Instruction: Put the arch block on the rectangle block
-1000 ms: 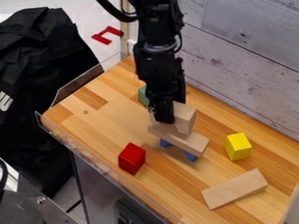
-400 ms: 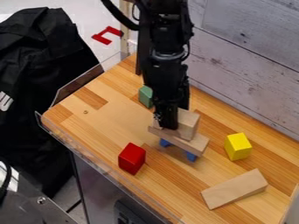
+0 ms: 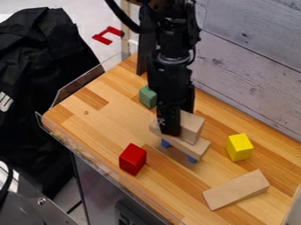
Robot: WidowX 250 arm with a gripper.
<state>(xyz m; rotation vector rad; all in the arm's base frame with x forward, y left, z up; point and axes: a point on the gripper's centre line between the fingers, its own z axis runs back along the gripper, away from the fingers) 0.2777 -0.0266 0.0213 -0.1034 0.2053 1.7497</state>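
Observation:
My gripper [image 3: 171, 127] hangs over the middle of the table, open at the pale wooden arch block [image 3: 192, 128], whose left part it hides. That block is on or just over the top of the pale rectangle block [image 3: 197, 148]; I cannot tell whether its whole underside touches. The rectangle block lies raised across blue supports, one [image 3: 165, 143] near its left part and another [image 3: 192, 159] under its right end.
A red block [image 3: 133, 159] stands at the front left, a yellow block [image 3: 239, 147] to the right, a green block [image 3: 147, 96] behind. Another pale wooden block [image 3: 236, 190] lies at the front right. Clear low walls edge the table [image 3: 76, 118]; a plank wall rises behind.
The gripper and the arch block have shifted a little right and down in the view, along the rectangle block. More of the green block shows.

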